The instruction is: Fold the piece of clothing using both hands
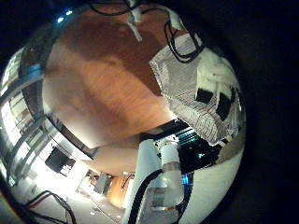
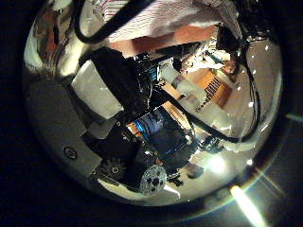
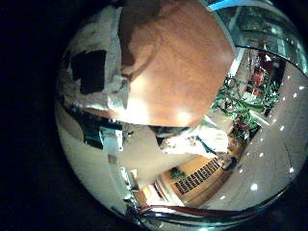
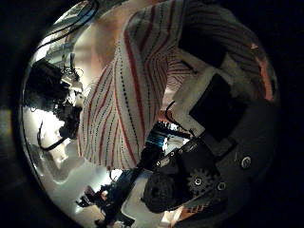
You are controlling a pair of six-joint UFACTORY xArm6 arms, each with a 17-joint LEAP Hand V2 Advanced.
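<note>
One striped garment [image 4: 128, 90] hangs pinched in the right hand's fingers [image 4: 214, 104].

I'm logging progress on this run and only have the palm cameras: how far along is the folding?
No finished fold shows. In hand: the striped garment hangs bunched close against the right hand, and the left palm's view shows it draped round white fingers above the wooden table. Left: laying it flat and folding it. Neither grip can be confirmed.
</note>
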